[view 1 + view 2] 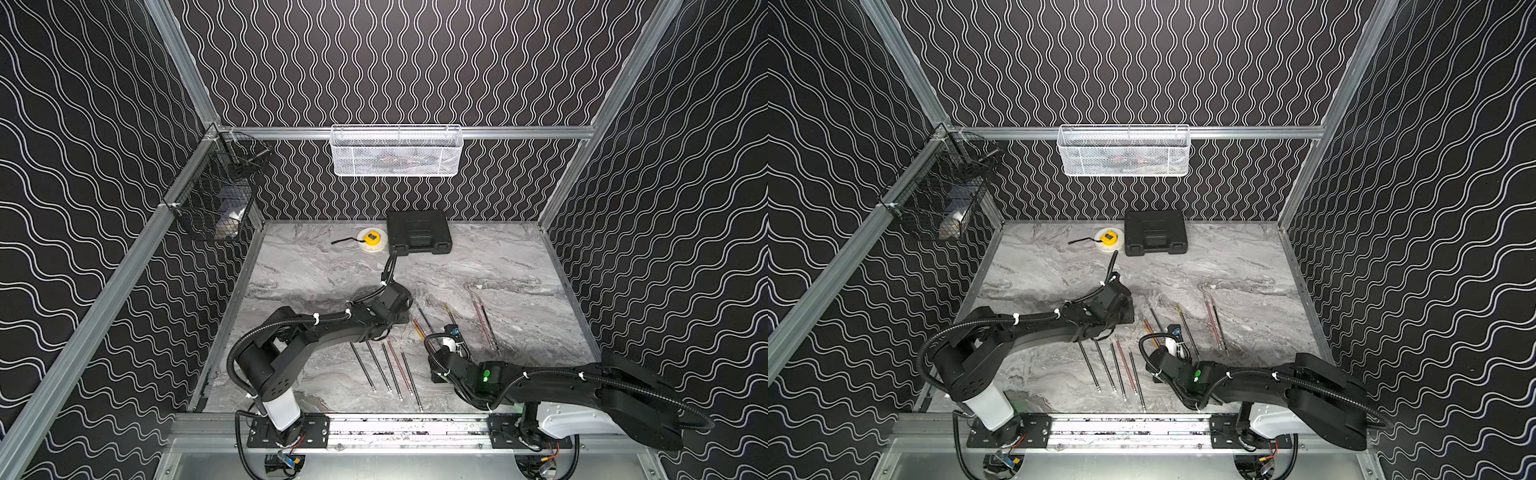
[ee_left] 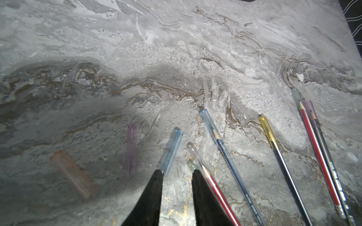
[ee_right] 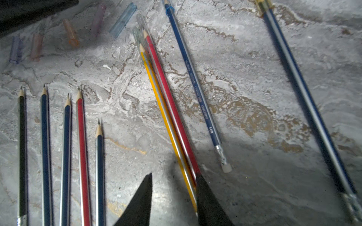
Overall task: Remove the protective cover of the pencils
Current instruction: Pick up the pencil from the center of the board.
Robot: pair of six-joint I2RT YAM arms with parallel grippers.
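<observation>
Running eleven-to-five, the capped red pencil (image 1: 419, 329) lay between left end effector (image 2: 177, 171) and right end effector (image 3: 174, 176), both parted, empty.

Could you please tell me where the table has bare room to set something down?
The table is barest across its middle, between the black case and the capped pencils. The far-left corner beside the tape measure is also bare. The front is crowded with uncapped pencils and loose caps.
</observation>
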